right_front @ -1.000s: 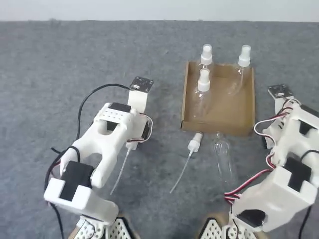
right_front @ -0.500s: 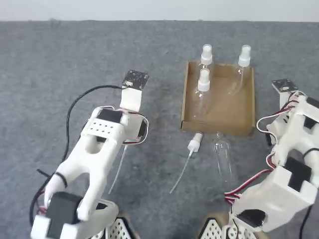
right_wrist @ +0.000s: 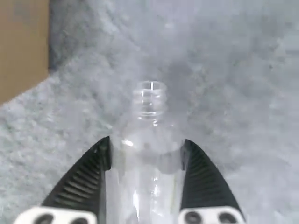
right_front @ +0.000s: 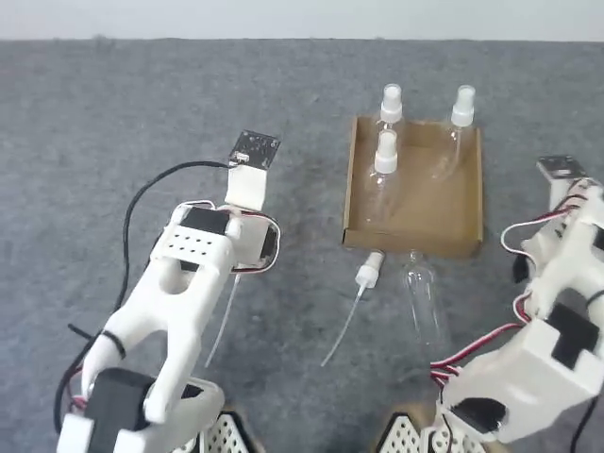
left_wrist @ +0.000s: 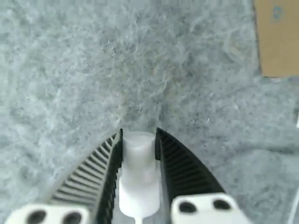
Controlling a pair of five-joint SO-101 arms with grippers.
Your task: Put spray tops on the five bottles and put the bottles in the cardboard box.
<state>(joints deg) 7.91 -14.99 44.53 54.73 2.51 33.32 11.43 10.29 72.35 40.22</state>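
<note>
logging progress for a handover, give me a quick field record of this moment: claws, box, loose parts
left claw: shut on spray top
right claw: shut on uncapped bottle
cardboard box: three capped bottles in it
table: loose spray top and lying bottle without a top, just outside the box's near wall
remaining: two bottles to cap and box
</note>
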